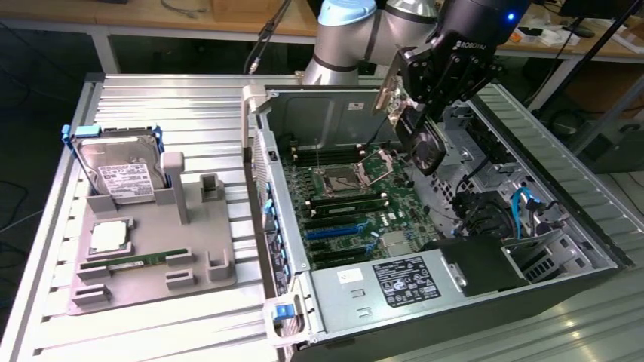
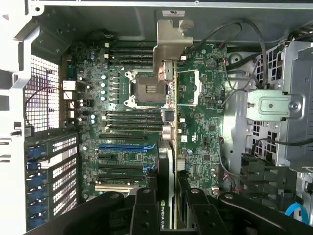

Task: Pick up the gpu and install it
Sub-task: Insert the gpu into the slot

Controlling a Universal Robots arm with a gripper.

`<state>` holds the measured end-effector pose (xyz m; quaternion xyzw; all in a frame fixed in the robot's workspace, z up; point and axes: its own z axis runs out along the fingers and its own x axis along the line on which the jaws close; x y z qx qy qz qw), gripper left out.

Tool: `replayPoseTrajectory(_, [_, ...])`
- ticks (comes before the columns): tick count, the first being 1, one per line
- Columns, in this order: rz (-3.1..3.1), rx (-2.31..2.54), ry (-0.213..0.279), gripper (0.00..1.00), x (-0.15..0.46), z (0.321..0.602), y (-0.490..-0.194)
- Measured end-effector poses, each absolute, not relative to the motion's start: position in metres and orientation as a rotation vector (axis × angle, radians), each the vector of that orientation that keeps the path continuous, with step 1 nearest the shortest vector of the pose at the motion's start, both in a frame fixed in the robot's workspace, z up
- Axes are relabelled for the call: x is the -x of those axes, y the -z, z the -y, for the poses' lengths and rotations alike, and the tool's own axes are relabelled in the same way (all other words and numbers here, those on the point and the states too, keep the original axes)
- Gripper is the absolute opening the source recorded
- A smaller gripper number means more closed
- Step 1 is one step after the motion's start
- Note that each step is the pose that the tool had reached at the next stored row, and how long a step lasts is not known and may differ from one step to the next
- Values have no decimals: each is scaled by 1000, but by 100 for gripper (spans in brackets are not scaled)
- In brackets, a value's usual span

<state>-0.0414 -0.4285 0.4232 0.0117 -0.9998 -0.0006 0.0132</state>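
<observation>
Pincer [image 2: 168, 198] marked ROBOTIQ, clamped on gpu [image 2: 165, 156] labelled NVIDIA, held edge-on above green motherboard [image 2: 205, 122]

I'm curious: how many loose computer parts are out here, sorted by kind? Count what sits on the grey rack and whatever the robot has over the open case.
Hard drive: 1
Processor chip: 1
RAM stick: 1
gpu, held in the gripper above the case: 1
Total: 4
</observation>
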Motion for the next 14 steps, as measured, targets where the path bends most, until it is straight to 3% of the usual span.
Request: replayPoseTrajectory(14, [3093,-367,-2,27,41,429,-421])
